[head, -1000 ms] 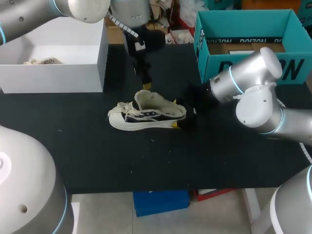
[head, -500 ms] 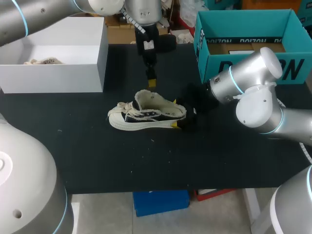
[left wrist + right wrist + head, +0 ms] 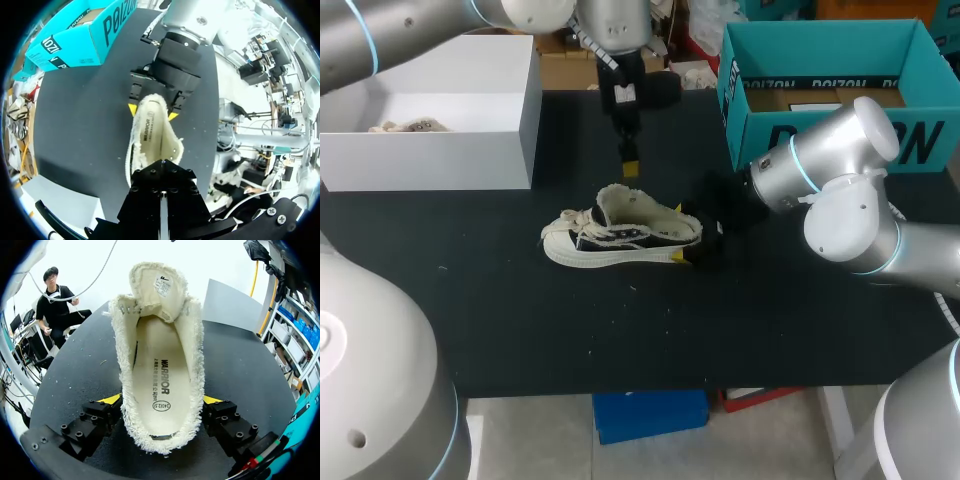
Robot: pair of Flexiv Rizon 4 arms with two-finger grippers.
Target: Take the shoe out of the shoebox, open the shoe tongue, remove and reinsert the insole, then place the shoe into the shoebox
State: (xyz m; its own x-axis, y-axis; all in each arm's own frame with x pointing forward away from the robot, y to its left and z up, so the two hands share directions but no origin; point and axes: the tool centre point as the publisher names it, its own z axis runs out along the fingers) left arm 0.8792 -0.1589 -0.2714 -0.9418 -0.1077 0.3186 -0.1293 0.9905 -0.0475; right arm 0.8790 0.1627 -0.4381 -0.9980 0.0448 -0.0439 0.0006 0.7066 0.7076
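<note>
The shoe [image 3: 620, 240] lies on its sole mid-table [image 3: 620, 340], tongue [image 3: 159, 287] raised, insole [image 3: 160, 365] inside, and the right gripper [image 3: 161, 401] clamps its heel from both sides. Just beyond it the left gripper [image 3: 631, 165] hangs empty, tip down and closed. Farther back stand a white box [image 3: 430, 150] at left and the teal shoebox [image 3: 820, 135] at right.

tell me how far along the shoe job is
Done: the shoe is out on the table, with its tongue folded up. In hand: the right gripper clamps the heel from both sides, and the left gripper hangs above the shoe. The insole lies inside; whether it has already been taken out and put back cannot be told. Left: boxing the shoe.
</note>
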